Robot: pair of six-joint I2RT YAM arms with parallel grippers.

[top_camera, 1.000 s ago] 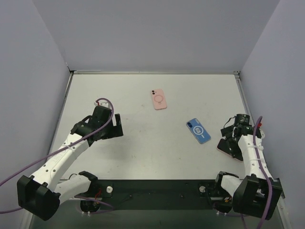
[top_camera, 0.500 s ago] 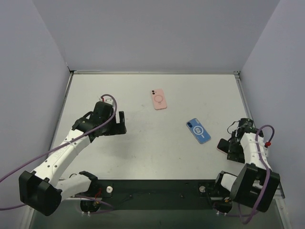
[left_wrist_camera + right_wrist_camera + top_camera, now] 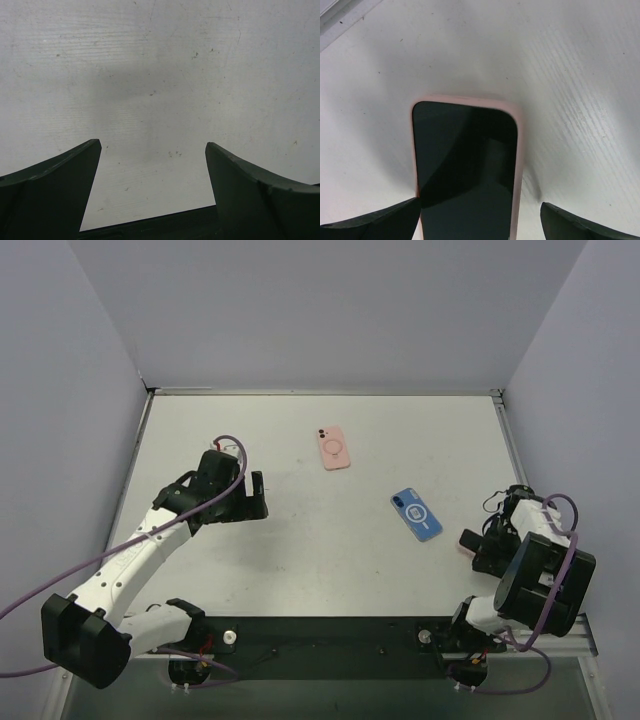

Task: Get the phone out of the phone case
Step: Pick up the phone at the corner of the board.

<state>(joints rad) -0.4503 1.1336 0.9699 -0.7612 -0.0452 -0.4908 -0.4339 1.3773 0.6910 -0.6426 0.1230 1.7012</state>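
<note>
Pink-cased phone (image 3: 466,165) lies between the spread pincer (image 3: 480,206).

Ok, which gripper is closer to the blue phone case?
Right. The right gripper sits just right of the blue phone case; the left gripper is far off to its left.

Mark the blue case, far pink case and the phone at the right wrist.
blue case (image 3: 418,513), top view, back ring
far pink case (image 3: 335,449), top view, back ring
phone (image 3: 465,160), right wrist view, dark screen
</note>
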